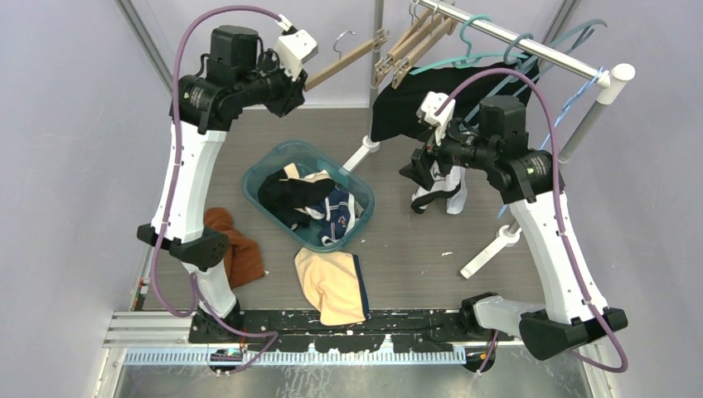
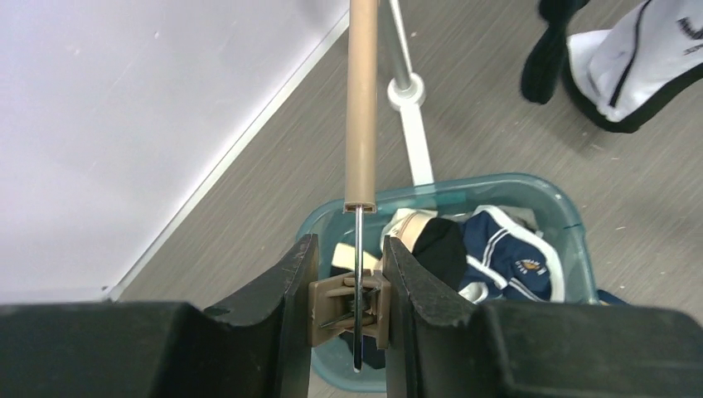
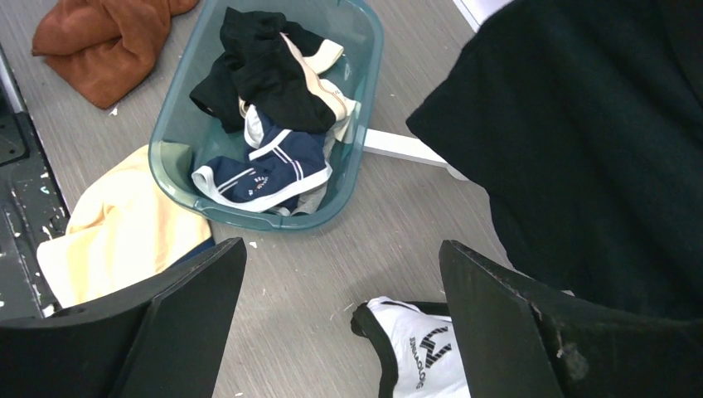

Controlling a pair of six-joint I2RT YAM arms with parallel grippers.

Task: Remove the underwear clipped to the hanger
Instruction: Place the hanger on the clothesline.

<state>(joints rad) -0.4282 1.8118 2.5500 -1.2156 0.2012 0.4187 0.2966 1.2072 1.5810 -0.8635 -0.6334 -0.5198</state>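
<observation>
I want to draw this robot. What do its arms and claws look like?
The left arm and right arm have white links with black joints and bases. A purple cable loops along each. The left gripper and right gripper have chunky black wedge-shaped fingers.

My left hand [image 2: 348,245] is closed on a brown clip [image 2: 348,308], its two black fingers [image 2: 290,286] pressing it from 9 and 3 o'clock. A thin metal rod [image 2: 357,236] runs through the clip up into a wooden hanger bar [image 2: 362,99] that reaches toward 12 o'clock. Beneath sits a teal basket [image 2: 574,225] holding navy underwear [image 2: 507,257] and a black garment [image 2: 439,249]. Beyond it a white rack foot [image 2: 414,133] rests on the grey tabletop [image 2: 282,174]. At 1 o'clock I see black-and-white underwear [image 2: 634,62], partly cut off.
</observation>
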